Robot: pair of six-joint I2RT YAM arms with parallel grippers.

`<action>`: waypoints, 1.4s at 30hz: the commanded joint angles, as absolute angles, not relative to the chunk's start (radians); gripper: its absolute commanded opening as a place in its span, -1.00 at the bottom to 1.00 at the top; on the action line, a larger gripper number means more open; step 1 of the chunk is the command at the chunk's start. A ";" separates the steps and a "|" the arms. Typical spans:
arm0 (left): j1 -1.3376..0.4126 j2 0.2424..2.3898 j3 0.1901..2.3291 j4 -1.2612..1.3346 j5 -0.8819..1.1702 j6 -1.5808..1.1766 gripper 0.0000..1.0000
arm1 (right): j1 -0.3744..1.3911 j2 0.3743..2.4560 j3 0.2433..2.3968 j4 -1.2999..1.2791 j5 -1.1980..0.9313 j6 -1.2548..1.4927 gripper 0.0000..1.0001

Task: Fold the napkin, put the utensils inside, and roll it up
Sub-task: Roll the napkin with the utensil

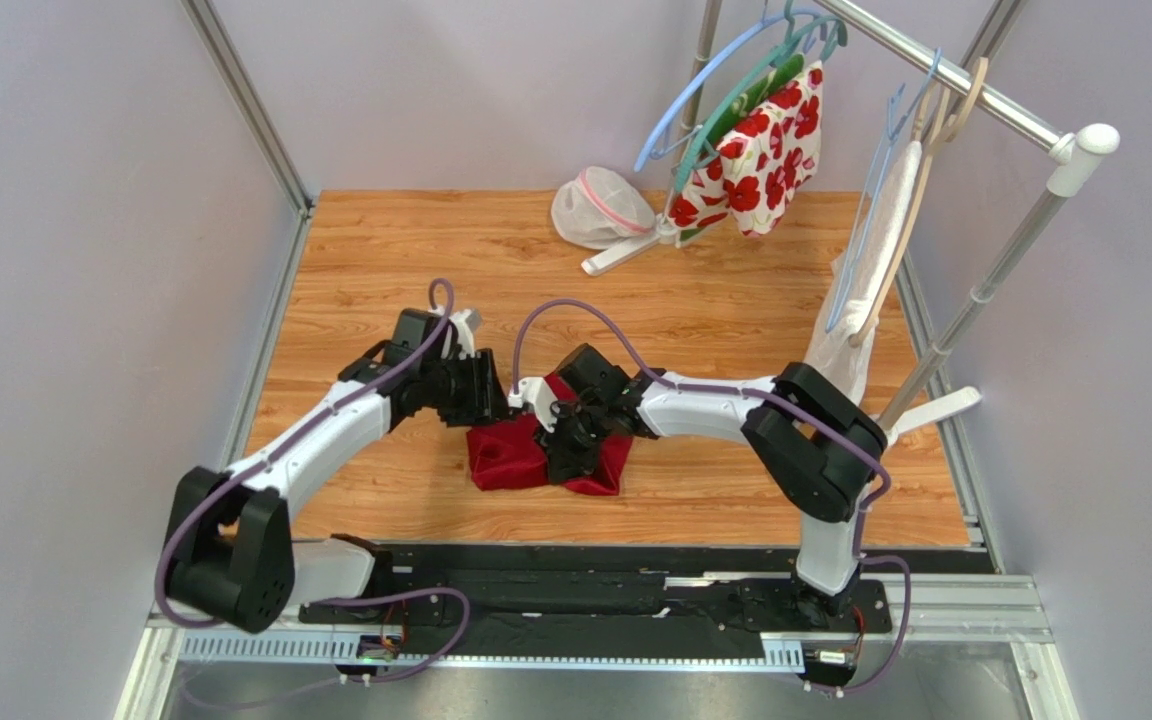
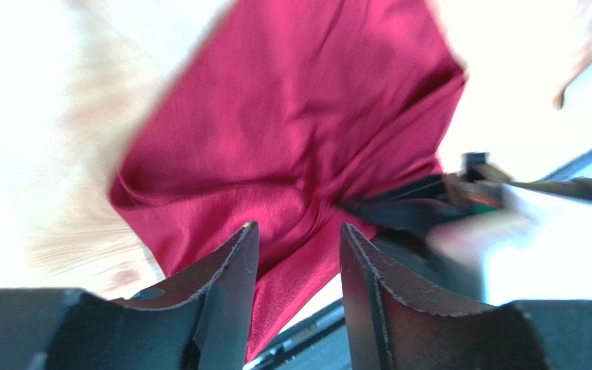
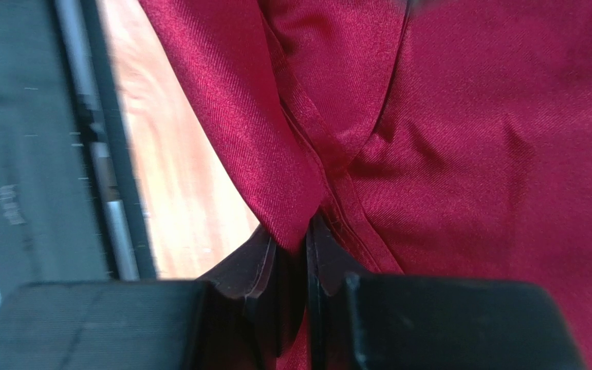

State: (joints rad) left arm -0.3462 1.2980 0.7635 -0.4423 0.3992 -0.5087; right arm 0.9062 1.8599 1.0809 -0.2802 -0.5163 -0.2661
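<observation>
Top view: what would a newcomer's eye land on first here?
The dark red napkin lies crumpled on the wooden table, in the middle near its front edge. The right gripper pinches a fold of it, while the left gripper stands open, facing the cloth. At the back, right of centre, a white cloth with red flowers hangs from a rail.

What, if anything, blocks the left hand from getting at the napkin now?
Probably nothing; yes, it looks reachable. The left hand is open close to the napkin, with bare cloth right ahead of it. The right hand, shut on a fold beside it, crowds the spot somewhat.
</observation>
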 commanded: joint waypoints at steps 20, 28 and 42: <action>-0.344 0.897 0.462 -0.312 0.291 -0.667 0.13 | 0.732 2.221 1.269 -0.693 -0.850 -0.089 -0.95; -0.344 0.982 0.426 -0.187 0.307 -0.715 0.14 | 0.719 2.256 1.295 -0.704 -0.822 -0.031 -0.98; -0.345 1.060 0.522 -0.439 0.186 -0.703 0.15 | 0.703 2.255 1.313 -0.701 -0.753 0.028 -1.00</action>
